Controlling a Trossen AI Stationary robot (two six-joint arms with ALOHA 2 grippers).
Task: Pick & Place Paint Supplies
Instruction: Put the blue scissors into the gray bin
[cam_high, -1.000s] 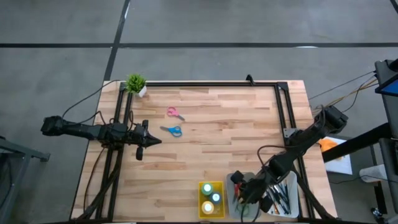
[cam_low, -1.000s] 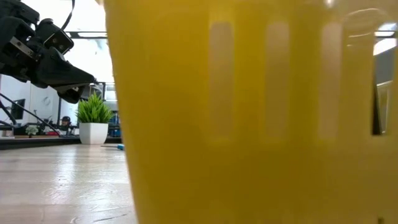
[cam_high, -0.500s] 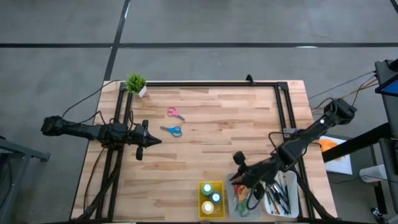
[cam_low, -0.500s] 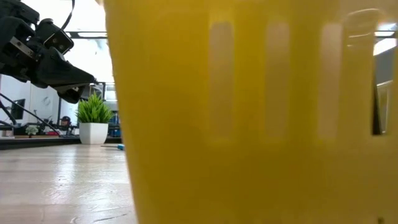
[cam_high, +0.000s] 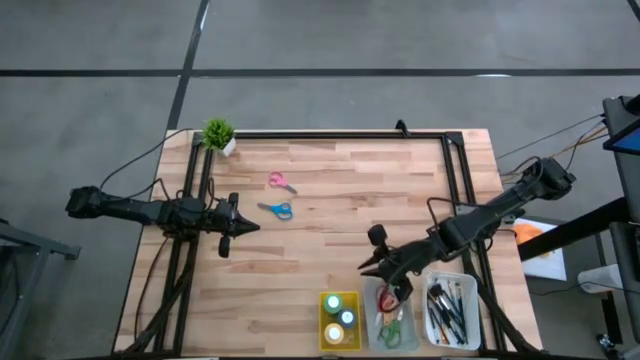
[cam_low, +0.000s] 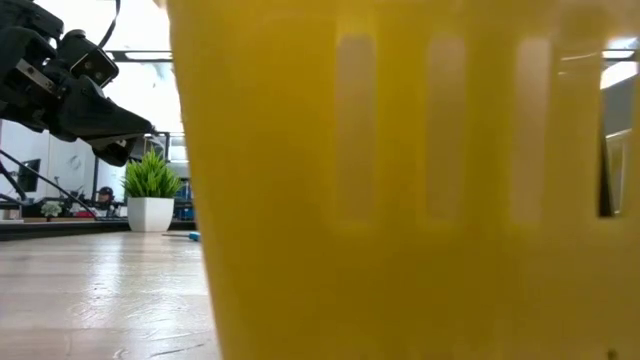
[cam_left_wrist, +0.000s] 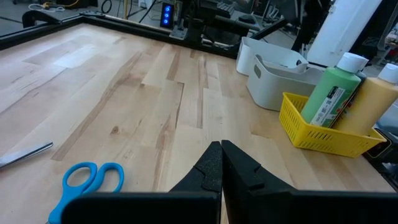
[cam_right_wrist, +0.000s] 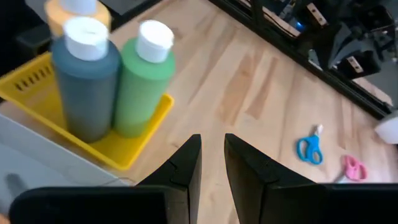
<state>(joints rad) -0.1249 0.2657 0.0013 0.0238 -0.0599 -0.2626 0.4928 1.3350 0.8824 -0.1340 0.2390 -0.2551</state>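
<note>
Left hand (cam_high: 250, 227) closed, empty, over the wooden table (cam_high: 340, 210). Blue-handled scissors (cam_high: 276, 209) and pink-handled scissors (cam_high: 281, 181) lie near it. Right hand (cam_high: 368, 268) slightly parted, empty, beside the yellow slatted tray (cam_high: 340, 320) of paint bottles (cam_right_wrist: 143, 78).

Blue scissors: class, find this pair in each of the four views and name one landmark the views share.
High view: blue scissors left of centre, beside the left gripper.
Low view: cannot tell.
Left wrist view: near corner.
Right wrist view: far off, beside pink scissors.
Shared landmark: yellow tray.
</note>
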